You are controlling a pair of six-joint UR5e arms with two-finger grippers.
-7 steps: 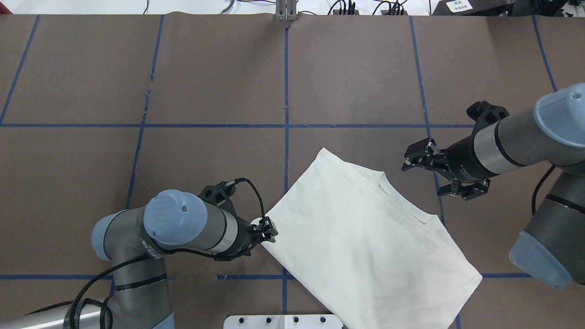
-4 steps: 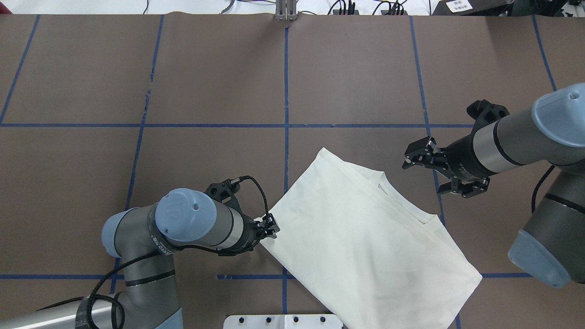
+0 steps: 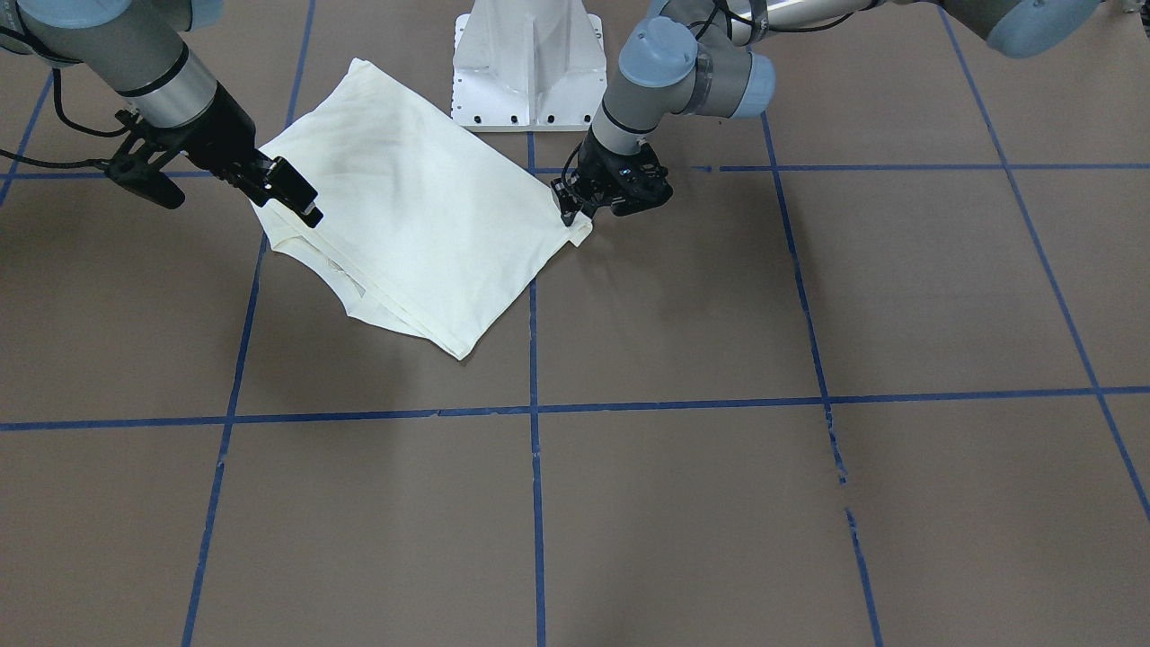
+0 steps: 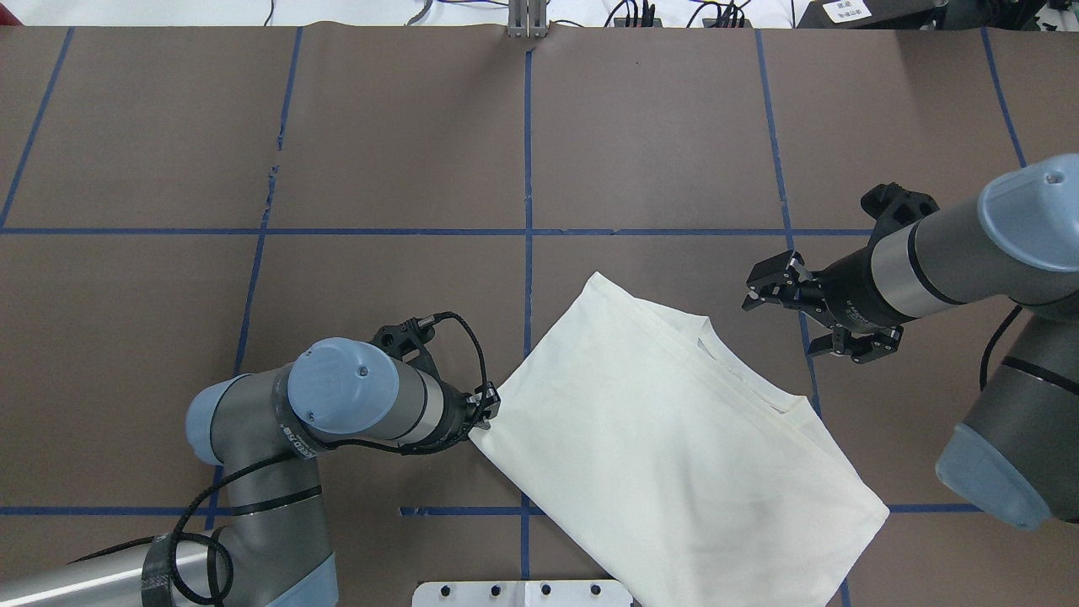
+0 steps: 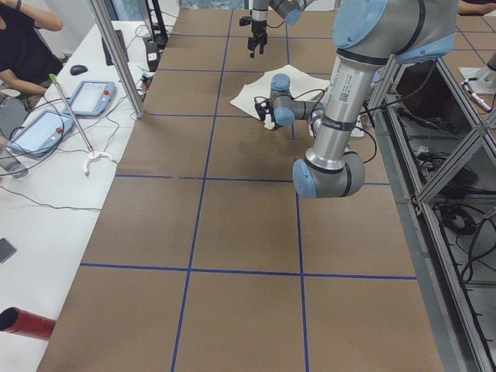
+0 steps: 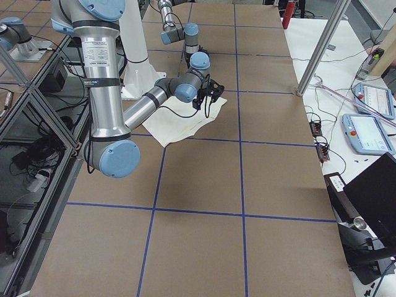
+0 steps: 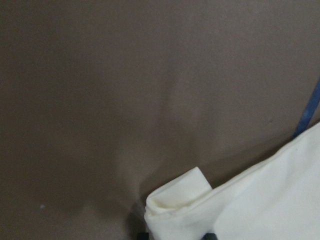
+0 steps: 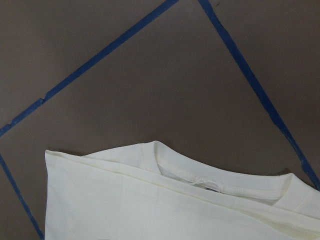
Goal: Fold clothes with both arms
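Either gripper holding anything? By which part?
Left gripper is still closing on the cream-white folded shirt at its near-left corner; right gripper is open, holding nothing.

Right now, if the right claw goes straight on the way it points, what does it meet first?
Probably the shirt, near its collar, which the right wrist view shows ahead of the right claw; depth is unclear.

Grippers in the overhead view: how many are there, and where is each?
2. The left gripper is still closing on the near corner of the folded shirt. The right gripper hovers open near the collar edge, clear of the cloth. None appears hidden.
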